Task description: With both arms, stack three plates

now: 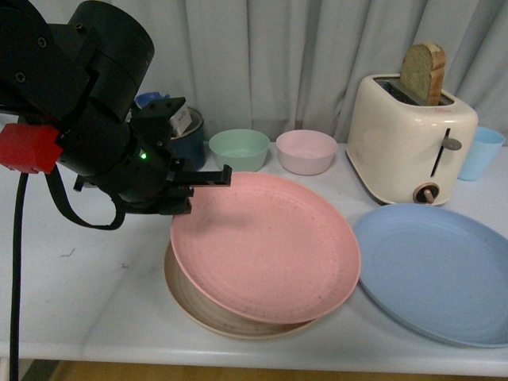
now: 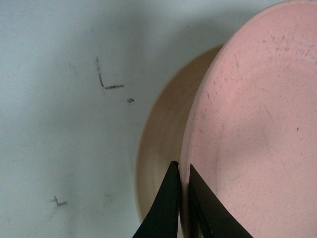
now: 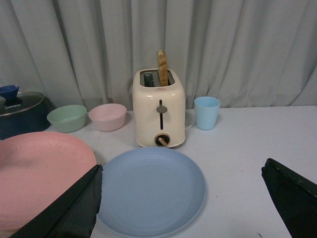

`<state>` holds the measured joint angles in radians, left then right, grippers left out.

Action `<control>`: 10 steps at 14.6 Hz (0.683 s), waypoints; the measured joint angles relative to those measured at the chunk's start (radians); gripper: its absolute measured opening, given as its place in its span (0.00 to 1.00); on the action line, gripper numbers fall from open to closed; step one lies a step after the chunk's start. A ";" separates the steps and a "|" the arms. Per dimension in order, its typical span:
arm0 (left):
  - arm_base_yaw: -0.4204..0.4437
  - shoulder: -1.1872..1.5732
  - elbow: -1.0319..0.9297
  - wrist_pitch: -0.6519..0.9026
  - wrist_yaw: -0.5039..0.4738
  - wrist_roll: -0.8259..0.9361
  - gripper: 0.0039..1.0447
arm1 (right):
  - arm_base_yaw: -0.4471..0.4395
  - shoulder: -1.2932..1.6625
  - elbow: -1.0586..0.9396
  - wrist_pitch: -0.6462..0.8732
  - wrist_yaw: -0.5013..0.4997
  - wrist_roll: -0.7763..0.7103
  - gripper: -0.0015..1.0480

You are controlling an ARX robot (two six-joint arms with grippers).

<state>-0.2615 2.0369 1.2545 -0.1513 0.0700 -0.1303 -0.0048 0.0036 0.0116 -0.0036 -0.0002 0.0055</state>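
Note:
My left gripper [image 1: 190, 190] is shut on the left rim of the pink plate [image 1: 266, 242], which hangs tilted just over the beige plate [image 1: 208, 311] on the table. In the left wrist view the two black fingers [image 2: 168, 208] pinch the pink plate's [image 2: 252, 129] edge, with the beige plate [image 2: 163, 134] showing beneath. The light blue plate [image 1: 436, 270] lies flat to the right of them. My right gripper [image 3: 181, 171] is open, hovering back from the blue plate [image 3: 151, 191]; it is out of the front view.
A cream toaster [image 1: 411, 143] with a bread slice stands at the back right, a blue cup [image 1: 481, 152] beside it. A green bowl [image 1: 239, 149], a pink bowl [image 1: 306, 151] and a dark pot [image 1: 181, 135] line the back. The table's front edge runs close below the plates.

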 joint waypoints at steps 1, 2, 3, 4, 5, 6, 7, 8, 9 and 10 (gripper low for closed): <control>0.005 0.013 0.011 0.002 -0.004 0.002 0.02 | 0.000 0.000 0.000 0.000 0.000 0.000 0.94; 0.018 0.038 0.017 0.003 -0.010 0.012 0.02 | 0.000 0.000 0.000 0.000 0.000 0.000 0.94; 0.023 0.041 0.017 0.003 -0.003 0.016 0.02 | 0.000 0.000 0.000 0.000 0.000 0.000 0.94; 0.026 0.045 0.017 0.003 -0.003 0.023 0.03 | 0.000 0.000 0.000 0.000 0.000 0.000 0.94; 0.028 0.045 0.017 0.007 -0.008 0.033 0.14 | 0.000 0.000 0.000 0.000 0.000 0.000 0.94; 0.033 0.045 0.017 0.011 -0.016 0.037 0.24 | 0.000 0.000 0.000 0.000 0.000 0.000 0.94; 0.037 0.044 0.016 0.019 -0.016 0.045 0.34 | 0.000 0.000 0.000 0.000 0.000 0.000 0.94; 0.043 0.039 0.010 0.020 -0.016 0.052 0.45 | 0.000 0.000 0.000 0.000 0.000 0.000 0.94; 0.051 0.019 -0.011 0.024 -0.024 0.061 0.57 | 0.000 0.000 0.000 0.000 0.000 0.000 0.94; 0.060 -0.012 -0.033 0.034 -0.035 0.071 0.67 | 0.000 0.000 0.000 0.000 0.000 0.000 0.94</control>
<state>-0.2016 2.0251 1.2217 -0.1177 0.0353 -0.0593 -0.0048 0.0036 0.0116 -0.0036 -0.0002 0.0055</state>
